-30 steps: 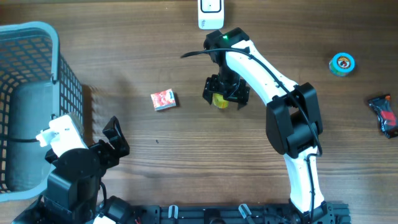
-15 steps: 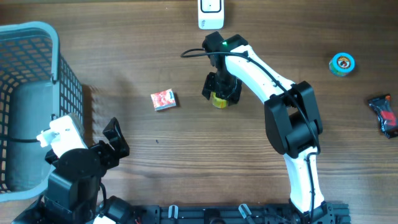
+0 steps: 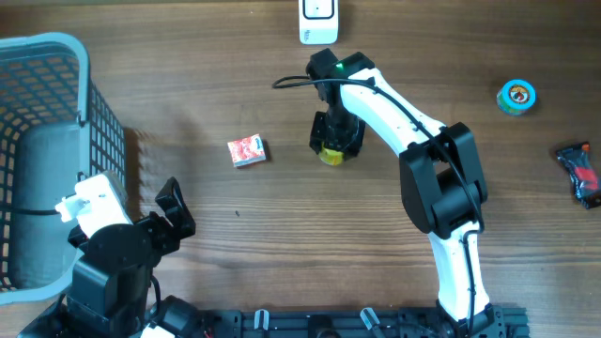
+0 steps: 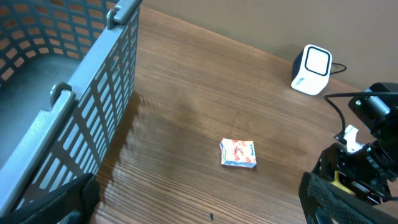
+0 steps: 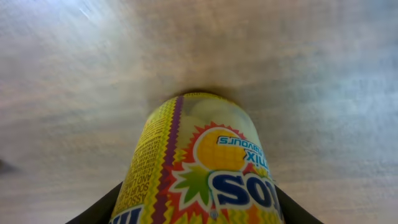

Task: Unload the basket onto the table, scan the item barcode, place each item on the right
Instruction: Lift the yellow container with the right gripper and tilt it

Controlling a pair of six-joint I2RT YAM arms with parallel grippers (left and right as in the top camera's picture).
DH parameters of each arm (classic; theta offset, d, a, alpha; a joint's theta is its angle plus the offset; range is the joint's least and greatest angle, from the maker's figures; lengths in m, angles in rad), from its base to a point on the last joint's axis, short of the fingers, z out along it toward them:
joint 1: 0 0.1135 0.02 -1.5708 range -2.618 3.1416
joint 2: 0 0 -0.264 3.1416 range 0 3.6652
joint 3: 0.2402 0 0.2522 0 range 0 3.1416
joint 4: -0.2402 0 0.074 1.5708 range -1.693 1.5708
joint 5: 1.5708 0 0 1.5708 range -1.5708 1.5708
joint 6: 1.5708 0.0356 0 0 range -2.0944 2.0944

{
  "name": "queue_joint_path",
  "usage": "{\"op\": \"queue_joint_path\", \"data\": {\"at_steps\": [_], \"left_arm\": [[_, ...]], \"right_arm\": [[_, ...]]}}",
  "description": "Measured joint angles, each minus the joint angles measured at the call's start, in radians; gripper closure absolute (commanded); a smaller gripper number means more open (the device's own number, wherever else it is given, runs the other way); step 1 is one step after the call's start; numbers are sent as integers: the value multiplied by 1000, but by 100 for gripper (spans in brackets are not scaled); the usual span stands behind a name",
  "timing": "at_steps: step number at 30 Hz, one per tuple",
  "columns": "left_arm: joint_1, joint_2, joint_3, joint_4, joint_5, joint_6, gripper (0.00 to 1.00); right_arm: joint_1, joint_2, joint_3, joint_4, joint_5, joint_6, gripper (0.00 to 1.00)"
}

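Note:
The item, a yellow candy tub (image 3: 331, 154) with a bright printed label, stands on the wooden table just below the white scanner (image 3: 318, 21). My right gripper (image 3: 335, 137) reaches down over it. In the right wrist view the tub (image 5: 199, 155) fills the space between the fingers (image 5: 102, 208), which press against both its sides. No barcode shows on it. My left gripper (image 4: 199, 205) hangs open over bare table at the near left, its fingers (image 4: 348, 199) wide apart. The scanner (image 4: 311, 70) also shows in the left wrist view at the far right.
A small red and white box (image 3: 248, 150) lies left of the tub. A grey-blue basket (image 3: 81, 56) takes up the far left. A round blue tin (image 3: 517, 96) and a dark packet (image 3: 580, 174) lie at the right edge.
My right gripper's jaws have narrowed from wide apart to tight against the yellow tub. The left arm has not moved.

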Motion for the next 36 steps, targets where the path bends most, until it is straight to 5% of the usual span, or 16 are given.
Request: {"op": "queue_joint_path", "data": {"at_steps": [4,22,25,36], "left_arm": [[0,0,0,0,0,0,0],[0,0,0,0,0,0,0],[0,0,0,0,0,0,0],[0,0,0,0,0,0,0]], "right_arm": [[0,0,-5,-93,-14,-11,66],[0,0,-6,-317,-464,-278,64],[0,0,-6,-334,-547,-313,57],[0,0,-6,-334,-689,-345,58]]}}
